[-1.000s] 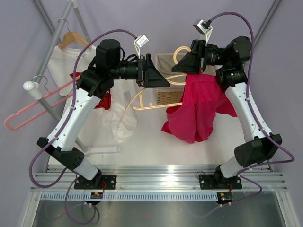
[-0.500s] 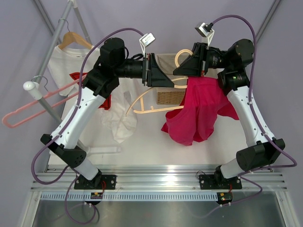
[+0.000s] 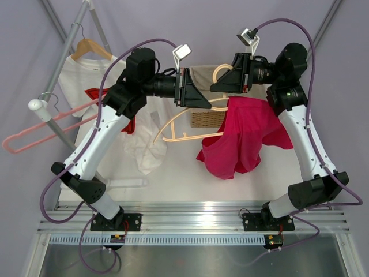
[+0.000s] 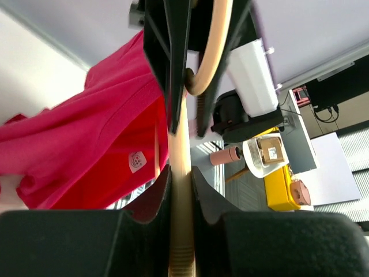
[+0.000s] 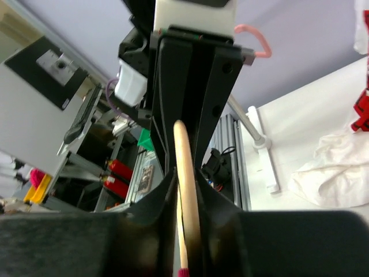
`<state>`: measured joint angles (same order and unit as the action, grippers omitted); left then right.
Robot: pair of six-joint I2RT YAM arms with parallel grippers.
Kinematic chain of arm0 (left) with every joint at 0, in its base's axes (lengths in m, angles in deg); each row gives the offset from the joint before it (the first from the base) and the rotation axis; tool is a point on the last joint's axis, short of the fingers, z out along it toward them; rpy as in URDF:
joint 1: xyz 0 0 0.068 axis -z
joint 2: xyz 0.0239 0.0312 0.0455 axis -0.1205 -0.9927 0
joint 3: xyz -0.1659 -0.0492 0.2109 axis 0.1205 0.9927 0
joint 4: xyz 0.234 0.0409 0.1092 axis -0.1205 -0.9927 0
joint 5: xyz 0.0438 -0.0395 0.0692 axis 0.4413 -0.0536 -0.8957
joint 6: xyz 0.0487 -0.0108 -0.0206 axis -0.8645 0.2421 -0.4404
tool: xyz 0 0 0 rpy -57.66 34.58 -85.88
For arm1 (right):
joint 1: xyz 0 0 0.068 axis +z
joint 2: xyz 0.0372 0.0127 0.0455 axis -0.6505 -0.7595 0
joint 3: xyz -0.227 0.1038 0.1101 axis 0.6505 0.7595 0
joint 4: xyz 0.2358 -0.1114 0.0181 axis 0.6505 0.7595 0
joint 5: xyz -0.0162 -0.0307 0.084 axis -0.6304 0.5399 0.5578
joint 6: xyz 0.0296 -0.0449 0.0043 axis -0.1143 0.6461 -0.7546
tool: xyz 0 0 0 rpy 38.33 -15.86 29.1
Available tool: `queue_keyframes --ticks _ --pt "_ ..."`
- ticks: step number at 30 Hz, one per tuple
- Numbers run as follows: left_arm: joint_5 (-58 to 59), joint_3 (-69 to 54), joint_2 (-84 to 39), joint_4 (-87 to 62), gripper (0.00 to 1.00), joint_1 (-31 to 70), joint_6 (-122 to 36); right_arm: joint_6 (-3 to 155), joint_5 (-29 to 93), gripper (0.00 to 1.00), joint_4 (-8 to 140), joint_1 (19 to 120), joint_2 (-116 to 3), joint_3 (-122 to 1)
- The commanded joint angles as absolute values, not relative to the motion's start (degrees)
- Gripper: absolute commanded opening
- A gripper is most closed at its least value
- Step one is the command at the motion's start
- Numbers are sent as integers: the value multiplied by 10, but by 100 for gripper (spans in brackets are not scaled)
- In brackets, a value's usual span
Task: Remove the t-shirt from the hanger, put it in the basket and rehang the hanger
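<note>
Hanger (image 4: 214,46) inside left tool (image 4: 180,173), wrist view only

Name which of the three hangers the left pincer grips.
The cream-yellow hanger, clamped by the left pincer while the right pincer opens around it. The pink hanger hangs bare, and the wooden hanger carries a white shirt.

You have a plain magenta-red short-sleeved fabric t-shirt (image 3: 242,135) hanging bunched and creased from the right end of a pale cream-yellow tubular plastic hanger (image 3: 183,137), both held in the air over the white table (image 3: 184,173). The hanger sits tilted, with its left shoulder and bottom bar bare and only its right side inside the shirt. Its curved hook rises beside the right hand (image 3: 214,86). That hand is opening around the hanger's tube, and the left hand (image 3: 204,104) pinches the tube between closed fingers.
</note>
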<state>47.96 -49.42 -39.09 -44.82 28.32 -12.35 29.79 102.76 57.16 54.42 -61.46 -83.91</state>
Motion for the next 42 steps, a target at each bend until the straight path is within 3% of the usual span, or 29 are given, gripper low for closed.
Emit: queue_keyframes --ticks 1,2,3,5,6,7,9,17,21,27,37,42 --pt "479 -515 -389 -483 0 289 -140 393 968 27 735 546 -603 -895" --pt "455 -521 -389 -496 0 286 -146 458 951 34 788 546 -601 -925" --pt "443 -532 -389 -509 0 279 -151 489 901 48 881 546 -599 -940" --pt "384 -542 -384 -553 0 269 -153 543 826 57 945 546 -584 -965" --pt "367 -560 -383 -575 0 260 -161 551 750 72 976 546 -578 -966" --pt "354 -571 -387 -611 0 256 -164 558 722 80 986 546 -564 -967" --pt "324 -590 -390 -644 0 247 -169 573 625 89 1022 545 -552 -967" --pt "281 -615 -356 -748 0 228 -184 575 470 89 1091 546 -451 -875" --pt "282 -609 -337 -802 0 228 -200 601 476 86 1142 546 -421 -847" --pt "287 -601 -305 -828 0 228 -206 618 510 84 1149 546 -338 -711" --pt "102 -602 -227 -781 0 228 -225 525 341 78 1163 546 -281 -544" --pt "-9 -590 -157 -694 0 227 -216 509 277 83 1168 546 -323 -509"
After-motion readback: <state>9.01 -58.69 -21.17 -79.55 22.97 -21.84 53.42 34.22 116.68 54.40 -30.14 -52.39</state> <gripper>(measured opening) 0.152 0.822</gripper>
